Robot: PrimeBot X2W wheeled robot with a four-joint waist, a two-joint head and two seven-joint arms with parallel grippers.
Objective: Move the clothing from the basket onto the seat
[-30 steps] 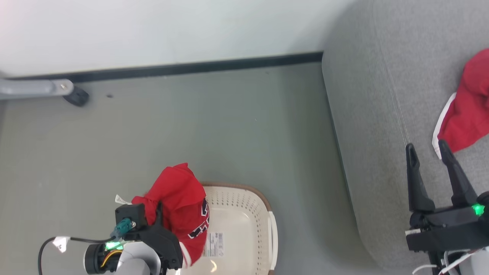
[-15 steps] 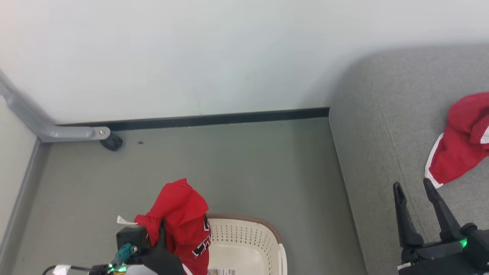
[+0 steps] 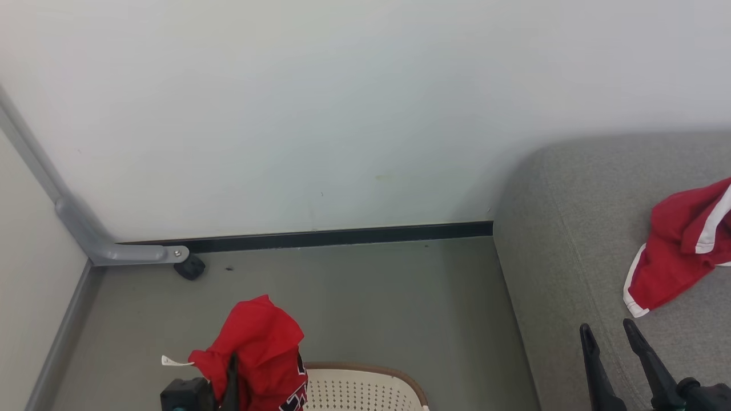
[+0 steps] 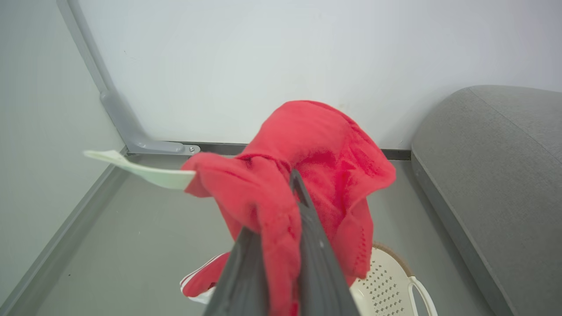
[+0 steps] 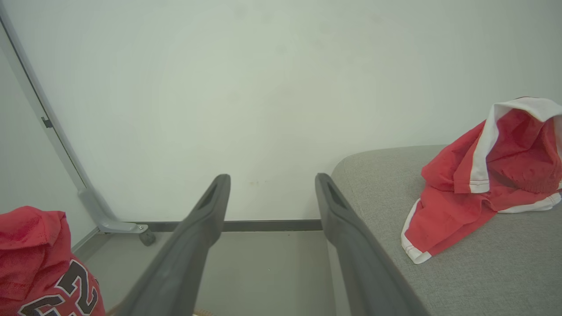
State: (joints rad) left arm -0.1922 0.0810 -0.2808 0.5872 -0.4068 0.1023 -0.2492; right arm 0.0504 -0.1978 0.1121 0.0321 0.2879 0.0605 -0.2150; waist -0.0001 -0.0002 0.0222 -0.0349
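Left gripper (image 4: 283, 202) clenched on lettered red garment (image 3: 265, 342), lower left of head view, above basket (image 3: 365, 370). Right gripper (image 3: 606, 326) spread, empty, lower right over seat (image 3: 571, 228). Second red garment (image 3: 674, 245) lies on the seat, right edge.

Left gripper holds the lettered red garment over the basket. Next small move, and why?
Probably swing the left gripper rightward toward the seat: it's shut on the red garment above the basket, and the seat lies to the right.

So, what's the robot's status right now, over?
Left pincer shut on a red garment, held up near the basket. Right pincer open, empty. Second red garment lying on the seat. Bare floor between basket and seat.
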